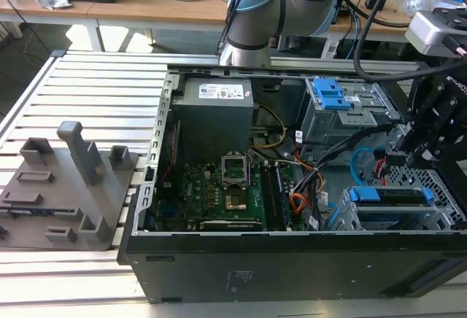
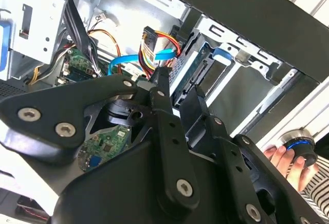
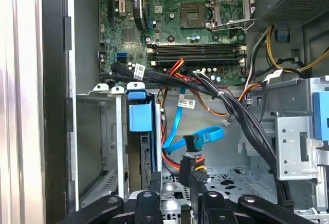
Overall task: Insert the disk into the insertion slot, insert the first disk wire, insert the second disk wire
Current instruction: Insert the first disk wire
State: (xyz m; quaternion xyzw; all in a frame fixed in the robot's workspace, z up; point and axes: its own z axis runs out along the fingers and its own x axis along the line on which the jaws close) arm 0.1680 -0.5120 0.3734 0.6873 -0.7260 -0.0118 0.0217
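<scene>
The gripper (image 3: pixel 172 179) hung low inside the open computer case (image 1: pixel 292 267), at the exterior view's right. Its fingers (image 3: pixel 194 178) stood a modest way apart with bare perforated metal showing between them, so it seemed to grip nothing. It was likely poised there because the first disk wire (image 3: pixel 191 160) lay just beyond one fingertip, orange-red strands ending in a small dark plug. Whether that fingertip touched the plug could not be told from the wrist views. Just beside the gripper, the disk (image 3: pixel 140 117) sat inside the insertion slot (image 3: pixel 118 147), its blue carrier tab at the cage's mouth. That placement read as the seating step being done, which would explain why the arm had gone to the cables rather than the drive. The wire's plug appeared to hang free of the disk, so the cabling looked unfinished. A light blue cable (image 3: pixel 198 137) looped near the same spot, its own dark end loose, close enough to be confused with the wire. Farther off lay the motherboard (image 3: pixel 185 29), well apart from the work. Outside the case wall, a person's hand (image 2: pixel 285 158) rested near a blue-ringed knob (image 2: pixel 299 144), perhaps standing by to halt the arm.
</scene>
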